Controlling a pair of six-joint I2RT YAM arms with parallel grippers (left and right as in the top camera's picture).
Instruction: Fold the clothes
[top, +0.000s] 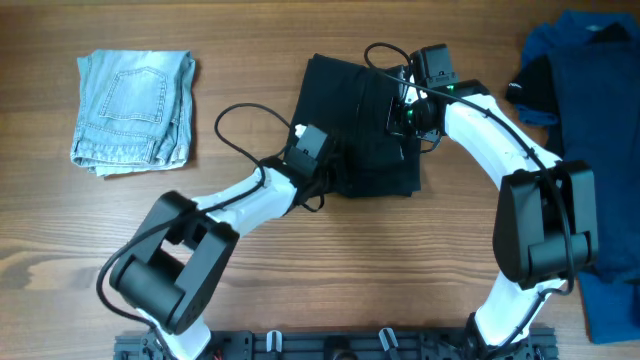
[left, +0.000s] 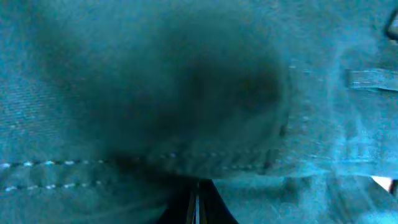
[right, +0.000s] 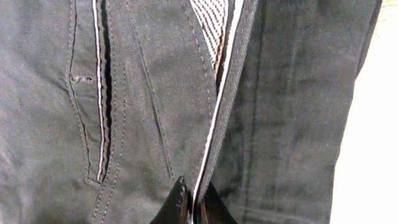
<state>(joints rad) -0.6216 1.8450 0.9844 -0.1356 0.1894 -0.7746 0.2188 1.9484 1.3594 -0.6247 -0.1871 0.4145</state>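
The black shorts (top: 360, 125) lie folded in a rough rectangle at the table's middle. My left gripper (top: 325, 168) is at their lower left edge. In the left wrist view its fingers (left: 196, 208) are pressed together on the cloth (left: 186, 93), which fills the frame very close and blurred. My right gripper (top: 405, 110) is over the shorts' upper right part. In the right wrist view its fingers (right: 195, 204) are shut on a folded edge of the shorts (right: 143, 106), with a pocket seam to the left.
A folded light-blue denim piece (top: 135, 110) lies at the far left. A heap of royal-blue and black garments (top: 585, 110) covers the right edge of the table. Bare wooden table (top: 300, 300) lies in front. Cables loop near both wrists.
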